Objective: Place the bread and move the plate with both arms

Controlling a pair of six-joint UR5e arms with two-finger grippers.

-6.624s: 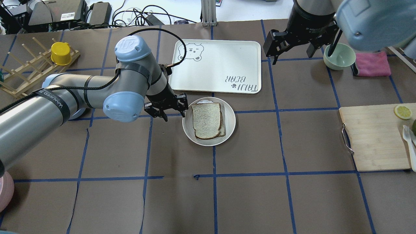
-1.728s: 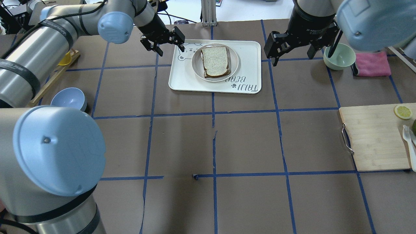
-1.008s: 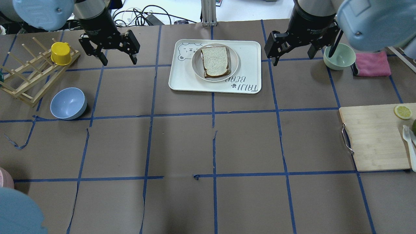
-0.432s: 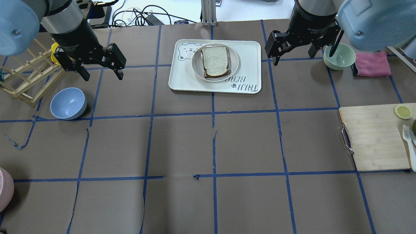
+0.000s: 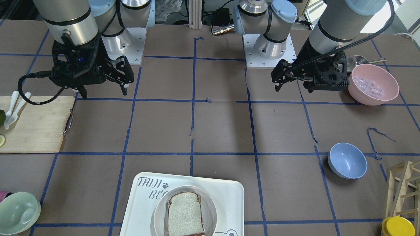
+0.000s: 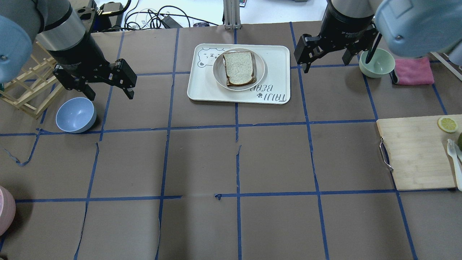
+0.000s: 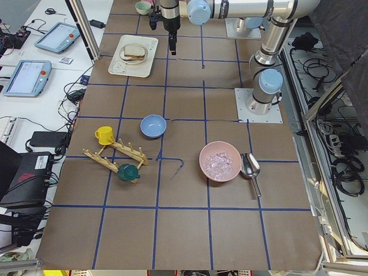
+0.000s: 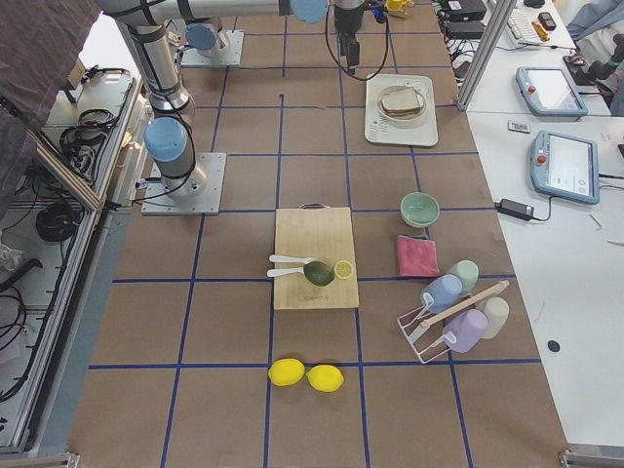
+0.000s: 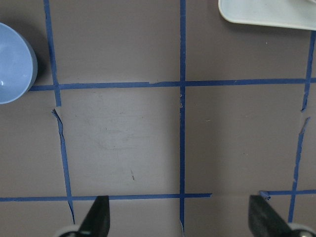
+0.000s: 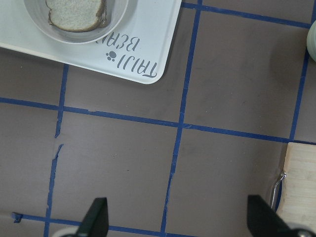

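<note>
The bread (image 6: 239,68) lies flat on the round cream plate (image 6: 217,72), which stands on the white "TAIJI BEAR" tray (image 6: 276,57) at the table's far middle. My left gripper (image 6: 110,94) is open and empty, well left of the tray, next to a blue bowl (image 6: 75,115). My right gripper (image 6: 325,66) is open and empty, just right of the tray. The right wrist view shows the bread (image 10: 76,12), plate (image 10: 121,12) and tray (image 10: 148,49) at its top left. The left wrist view shows only the tray's corner (image 9: 266,12), the blue bowl and open fingers (image 9: 96,219).
A wooden rack (image 6: 21,94) stands at the far left behind the blue bowl. A green bowl (image 6: 377,62) and a pink cloth (image 6: 413,70) lie right of my right gripper. A cutting board (image 6: 415,151) is at the right edge. A pink bowl (image 5: 372,84) is near the left arm.
The plate with the bread went from the table's middle onto the tray. My open left gripper then left it and moved left, then towards the blue bowl. The right arm stayed still.
</note>
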